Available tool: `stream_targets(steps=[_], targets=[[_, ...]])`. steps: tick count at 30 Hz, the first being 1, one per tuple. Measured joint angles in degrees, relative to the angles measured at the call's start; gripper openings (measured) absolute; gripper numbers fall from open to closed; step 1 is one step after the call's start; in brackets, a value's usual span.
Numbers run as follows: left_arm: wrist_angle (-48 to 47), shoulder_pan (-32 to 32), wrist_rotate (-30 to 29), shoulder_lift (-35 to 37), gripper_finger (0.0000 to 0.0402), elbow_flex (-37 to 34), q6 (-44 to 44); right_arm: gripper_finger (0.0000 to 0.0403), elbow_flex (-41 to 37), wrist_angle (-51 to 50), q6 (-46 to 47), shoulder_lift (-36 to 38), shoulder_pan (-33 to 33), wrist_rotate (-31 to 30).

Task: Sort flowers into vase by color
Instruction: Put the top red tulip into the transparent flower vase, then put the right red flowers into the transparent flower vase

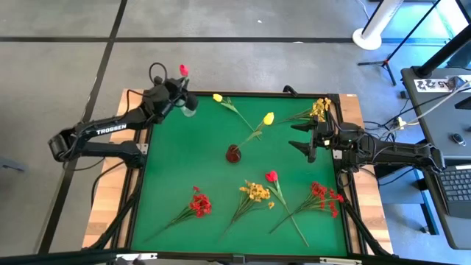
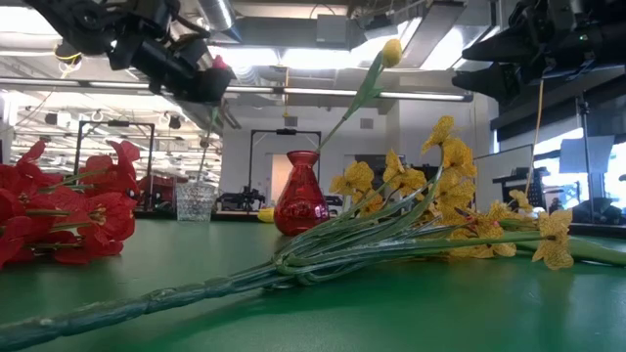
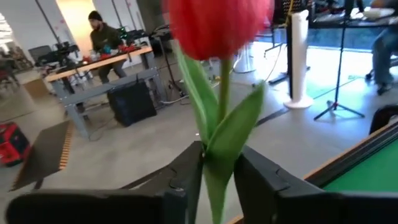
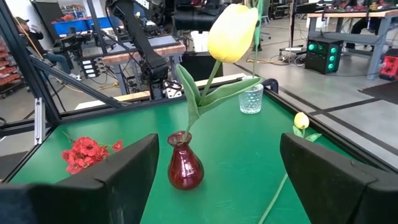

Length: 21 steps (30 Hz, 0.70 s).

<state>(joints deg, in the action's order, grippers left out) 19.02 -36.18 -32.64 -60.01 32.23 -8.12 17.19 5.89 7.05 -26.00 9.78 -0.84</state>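
Observation:
A red tulip (image 3: 219, 25) stands upright at the table's far left corner, with my left gripper (image 1: 180, 94) opening around it just above a clear glass vase (image 1: 189, 107). Its stem (image 2: 207, 147) runs down into that glass. At mid-table, a yellow tulip (image 4: 231, 32) stands in a red vase (image 1: 233, 154). My right gripper (image 1: 297, 137) hangs open to the right of the red vase, touching nothing. Another yellow tulip (image 1: 219, 99) lies on the far side of the mat. My left gripper has the red tulip's stem and leaves (image 3: 217, 158), a little below the bloom, loosely between its two parting fingers (image 3: 180, 180). The fingers come about level from the table's left and lie across the stem. The tulip stands upright, its lower stem reaching down into the glass vase.
Lying on the green mat are a yellow spray (image 1: 319, 109) at the far right, a red spray (image 1: 199, 204) at the near left, a yellow spray (image 1: 256, 193), a red tulip (image 1: 271, 177) and a red spray (image 1: 324, 196) along the near side.

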Motion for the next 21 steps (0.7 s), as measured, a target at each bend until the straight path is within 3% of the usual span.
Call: stream_targets(steps=[11, 16, 21], targets=[[-22.32, 3.68, -13.55, 0.41, 0.0211, 6.72, 5.15, 0.0332, 0.00, 0.00, 0.16, -0.02, 0.00, -0.06], [-38.89, 5.96, -13.78, 0.92, 0.0250, 12.97, 15.13, 0.0332, 0.00, 0.00, 0.17, -0.01, 0.00, -0.06], [-50.98, 8.70, -12.44, 0.92, 0.0255, 17.83, 22.19, 0.0332, 0.00, 0.02, 0.17, 0.00, 0.00, -0.09]])
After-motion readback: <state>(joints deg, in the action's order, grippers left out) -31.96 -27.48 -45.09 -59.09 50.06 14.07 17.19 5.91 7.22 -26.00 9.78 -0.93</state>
